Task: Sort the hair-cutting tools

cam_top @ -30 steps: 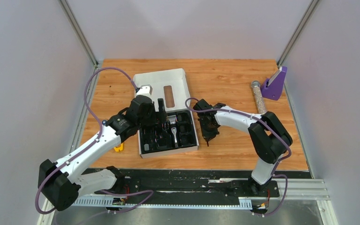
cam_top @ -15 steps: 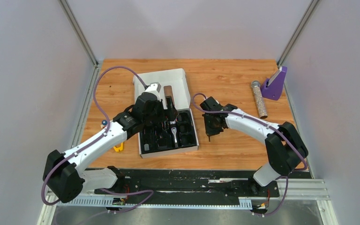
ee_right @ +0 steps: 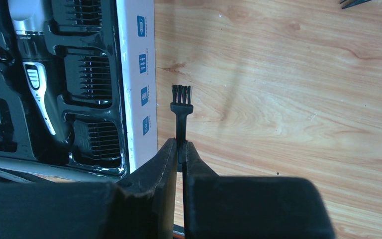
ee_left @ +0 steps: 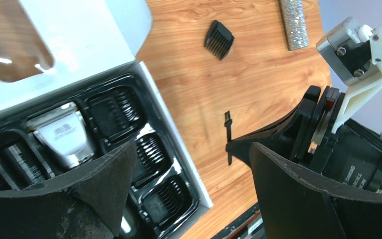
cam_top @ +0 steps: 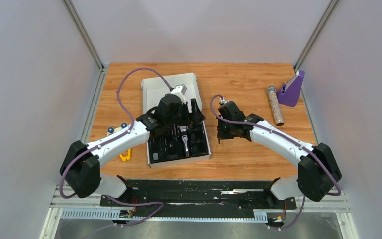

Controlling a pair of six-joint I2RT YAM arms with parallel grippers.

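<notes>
Hovering over the 1 o'clock corner of the box tray (cam_top: 179, 160), the L gripper (cam_top: 193, 110) has its fingers (ee_left: 104, 174) wide apart w/ nothing between them. Below it the clipper (ee_left: 62, 137), silver blade head up, lies in its tray slot, w/ comb guards (ee_left: 114, 112) filling the slots at its 3 o'clock side. The R gripper (ee_right: 180, 149) sits at 3 o'clock of the box, jaws clamped tight on the thin black stick (ee_right: 181, 117). In the R wrist view its bristle end points to 12 o'clock, just beside the box's white side wall; can't tell if it touches the wood. One stubby comb guard (ee_left: 219, 40) lies loose on the table, at 12 o'clock of the stick in the L wrist view. The glittery cylinder (cam_top: 274, 105) rests near the table's 2 o'clock corner, next to a purple block (cam_top: 292, 89). The yellow piece (cam_top: 125, 157) is at the box's 8 o'clock, partly under the L arm.
</notes>
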